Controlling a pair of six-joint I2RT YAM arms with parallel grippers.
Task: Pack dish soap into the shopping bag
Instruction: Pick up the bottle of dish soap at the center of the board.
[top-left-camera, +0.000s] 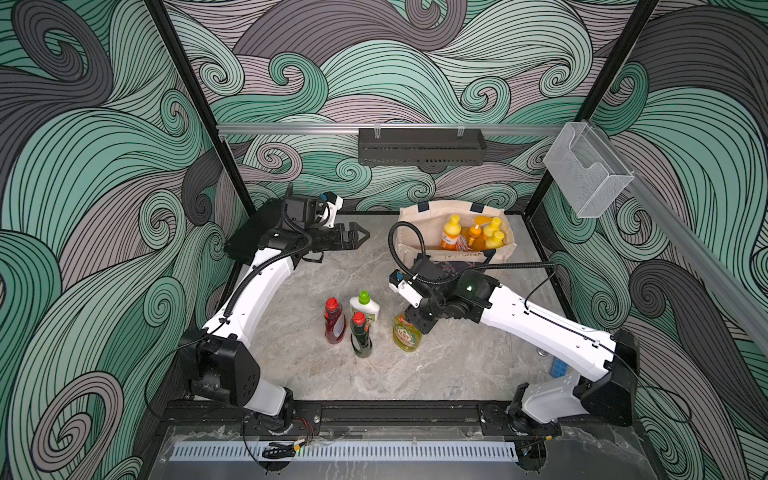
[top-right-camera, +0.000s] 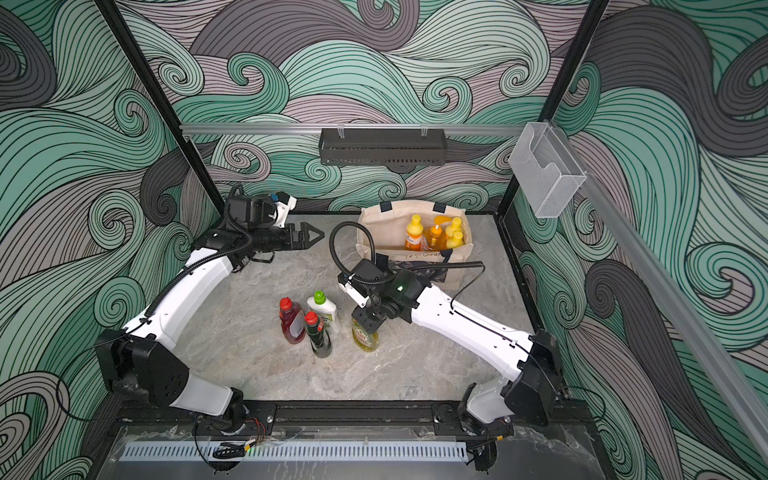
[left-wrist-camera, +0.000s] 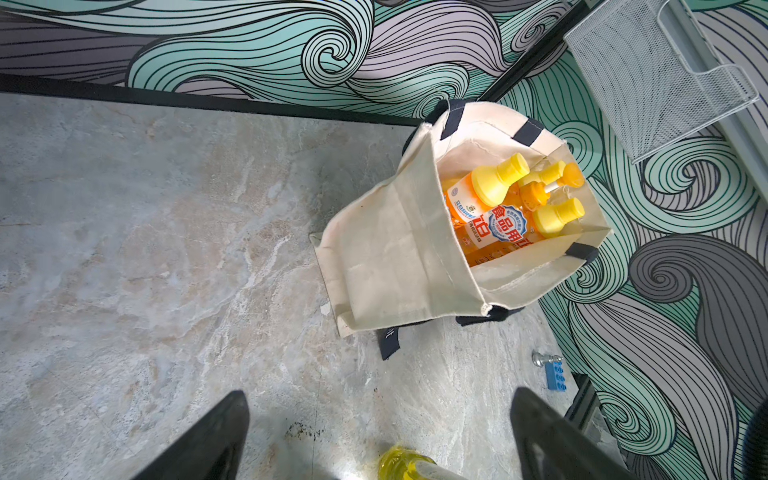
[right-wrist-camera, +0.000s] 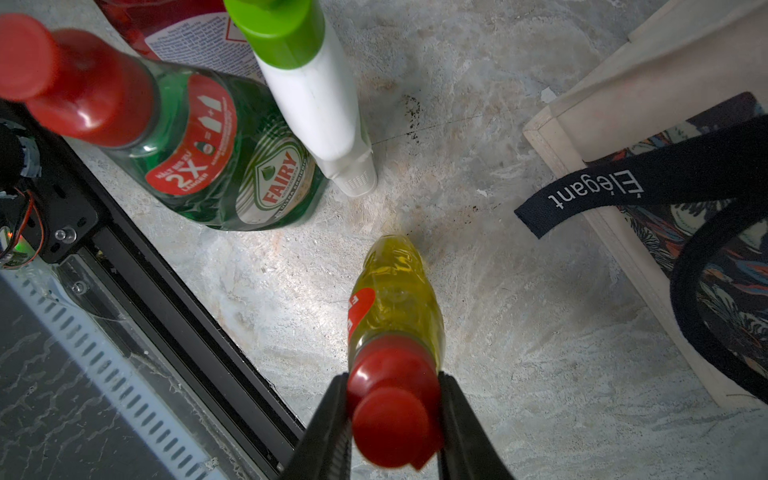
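Right gripper (right-wrist-camera: 394, 399) is clamped on the red cap of the yellow bottle (top-left-camera: 406, 334), lower middle of a top view. The bottle stands on the desk (top-left-camera: 374, 374), long axis pretty much vertical, cap up. Looks like the grab step. Next it needs a straight lift, then a carry up-frame over the shopping bag (top-left-camera: 415, 226), which already holds four bottles. Left gripper (top-left-camera: 358, 237) hangs wide open and empty.

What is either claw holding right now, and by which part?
The right claw grips the yellow Fairy bottle by its red cap. The left claw is open and empty.
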